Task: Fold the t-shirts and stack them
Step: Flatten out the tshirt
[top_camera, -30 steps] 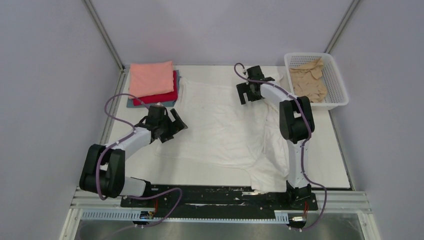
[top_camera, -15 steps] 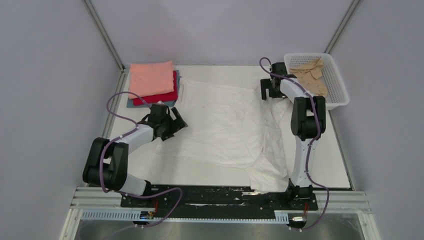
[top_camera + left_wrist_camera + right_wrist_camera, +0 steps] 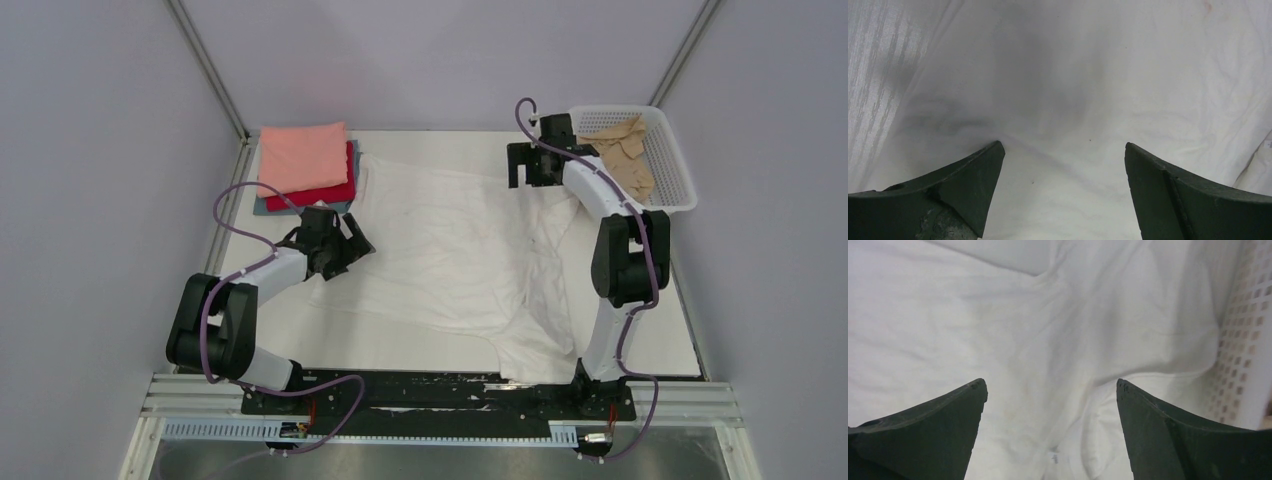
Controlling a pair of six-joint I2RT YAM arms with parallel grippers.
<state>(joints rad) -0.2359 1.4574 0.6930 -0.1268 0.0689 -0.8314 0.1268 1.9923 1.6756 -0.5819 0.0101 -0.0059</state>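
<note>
A large white t-shirt [image 3: 450,250] lies spread over the middle of the table. My left gripper [image 3: 348,243] is open over its left edge, with white cloth [image 3: 1063,100] between the jaws. My right gripper [image 3: 528,172] is open over the shirt's far right corner, next to the basket; white folds [image 3: 1058,350] fill its view. Folded salmon-pink [image 3: 303,156], red [image 3: 335,192] and grey-blue [image 3: 262,206] shirts are stacked at the far left. A tan-beige shirt [image 3: 618,160] lies crumpled in the basket.
The white lattice basket [image 3: 676,165] stands at the far right corner; its wall shows in the right wrist view [image 3: 1243,340]. Grey walls close in the table on the left, back and right. The arm bases are at the near edge.
My right gripper swung right toward the basket, then came back a little left along the shirt's far edge. My left gripper stayed almost in place at the shirt's left edge.
</note>
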